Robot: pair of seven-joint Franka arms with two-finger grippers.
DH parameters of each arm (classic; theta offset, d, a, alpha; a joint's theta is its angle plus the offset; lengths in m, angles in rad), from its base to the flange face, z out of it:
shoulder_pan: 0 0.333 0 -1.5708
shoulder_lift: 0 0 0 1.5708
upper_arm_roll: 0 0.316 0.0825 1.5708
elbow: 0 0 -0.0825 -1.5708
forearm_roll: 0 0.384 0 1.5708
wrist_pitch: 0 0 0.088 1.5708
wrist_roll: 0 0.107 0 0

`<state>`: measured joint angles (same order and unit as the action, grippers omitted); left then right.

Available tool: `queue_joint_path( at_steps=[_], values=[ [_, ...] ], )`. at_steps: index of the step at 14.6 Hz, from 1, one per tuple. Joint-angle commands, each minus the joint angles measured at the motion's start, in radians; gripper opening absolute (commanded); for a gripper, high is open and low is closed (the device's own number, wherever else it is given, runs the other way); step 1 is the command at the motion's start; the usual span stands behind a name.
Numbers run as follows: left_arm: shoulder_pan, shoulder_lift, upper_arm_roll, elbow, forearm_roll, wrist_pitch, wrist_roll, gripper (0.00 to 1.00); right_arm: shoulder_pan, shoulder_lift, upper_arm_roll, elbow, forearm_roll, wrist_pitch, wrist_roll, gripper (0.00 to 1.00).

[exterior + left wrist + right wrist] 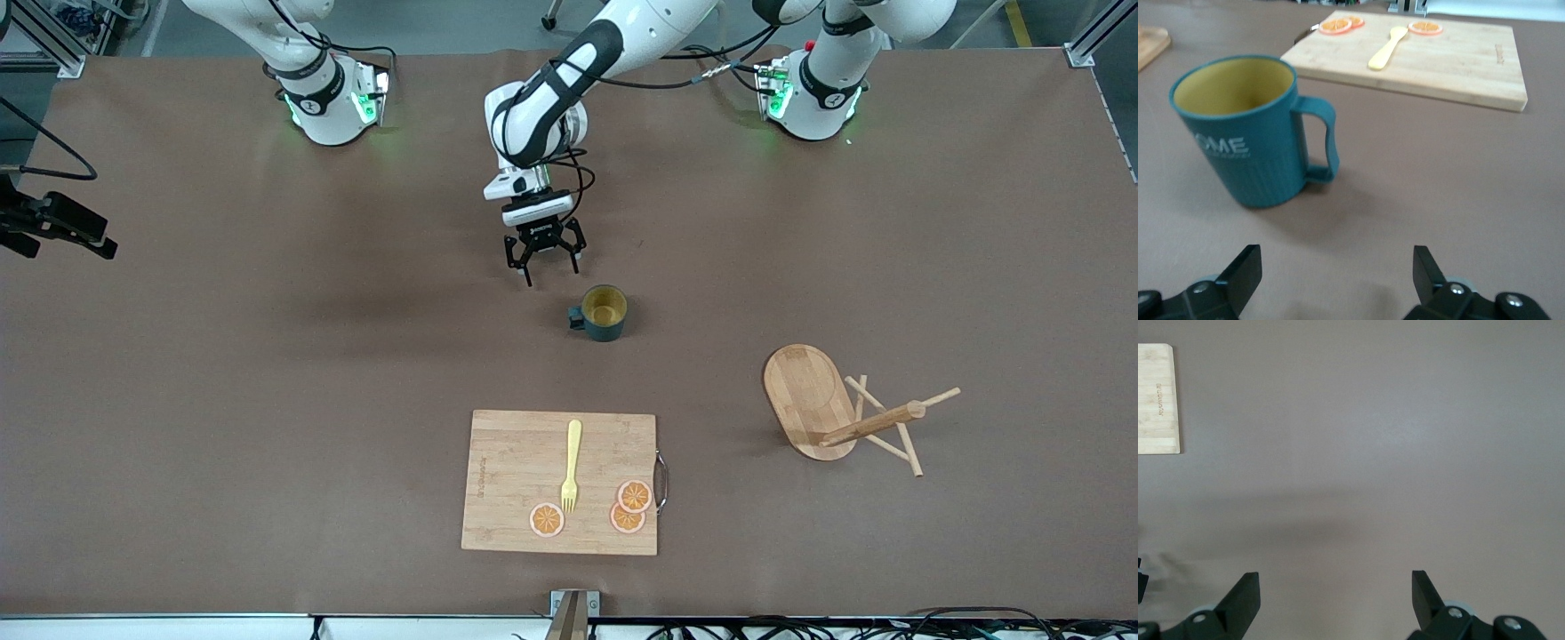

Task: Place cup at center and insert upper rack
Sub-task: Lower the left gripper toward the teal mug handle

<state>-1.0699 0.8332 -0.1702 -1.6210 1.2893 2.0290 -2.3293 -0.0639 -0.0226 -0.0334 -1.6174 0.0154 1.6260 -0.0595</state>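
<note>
Bamboo cutting board [516, 480], nearest the front camera: yellow fork [571, 466], three orange slices [628, 507]. Upper rack [822, 404]: on its side toward the left arm's end, pegs on the table. Cup [605, 313]: upright, mid-table, farther than the board. Left gripper [543, 258]: fingers apart, low beside the cup, empty. Right gripper [1335, 603]: fingers apart over bare table; arm waits.

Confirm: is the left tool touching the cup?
Apart. The left wrist view shows bare table between the open left tool and the cup; the front view agrees.
</note>
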Motion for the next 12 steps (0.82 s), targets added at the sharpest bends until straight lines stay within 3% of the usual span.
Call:
queue_joint_path(
  at_steps=[1, 12],
  values=[
    [-0.007, 0.044, 0.006, 0.073, 0.053, -0.061, -0.004, 1.00, 0.001, -0.023, -0.003, -0.021, -0.012, 0.006, 0.001, 1.00],
    [-0.004, 0.099, 0.035, 0.107, 0.151, -0.062, 0.053, 0.97, 0.001, -0.022, -0.003, -0.016, -0.012, -0.009, 0.003, 1.00]
  ],
)
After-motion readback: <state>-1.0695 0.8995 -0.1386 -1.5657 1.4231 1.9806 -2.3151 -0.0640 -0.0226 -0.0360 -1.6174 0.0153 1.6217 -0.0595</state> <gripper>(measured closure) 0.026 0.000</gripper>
